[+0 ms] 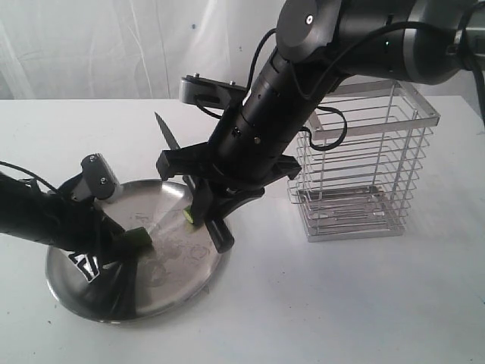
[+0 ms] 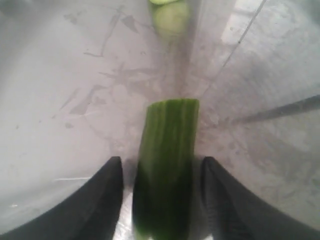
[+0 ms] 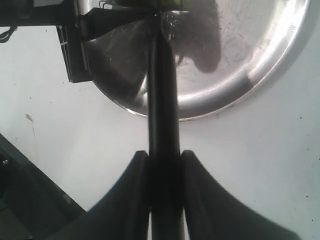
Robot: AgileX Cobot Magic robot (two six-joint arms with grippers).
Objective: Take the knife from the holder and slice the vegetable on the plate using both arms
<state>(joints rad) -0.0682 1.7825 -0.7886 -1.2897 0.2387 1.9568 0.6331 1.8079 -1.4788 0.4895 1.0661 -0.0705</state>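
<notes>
On the plate (image 1: pixel 191 287), the vegetable (image 2: pixel 167 165) lies between the parted jaws of the left pincer (image 2: pixel 162 165), with a narrow gap on either side. A cut slice (image 2: pixel 170 17) lies beyond it. The right pincer (image 3: pixel 164 159) clamps the knife (image 3: pixel 162 100) by its handle. Slicing appears under way; the next move calls for steadying the vegetable, then drawing the blade across it.

Plate (image 2: pixel 65 75) under the left pincer (image 2: pixel 161 165) is shiny, scuffed steel; veg (image 2: pixel 167 130) between its matte black fingers (image 2: pixel 97 200) looks waxy-smooth.
</notes>
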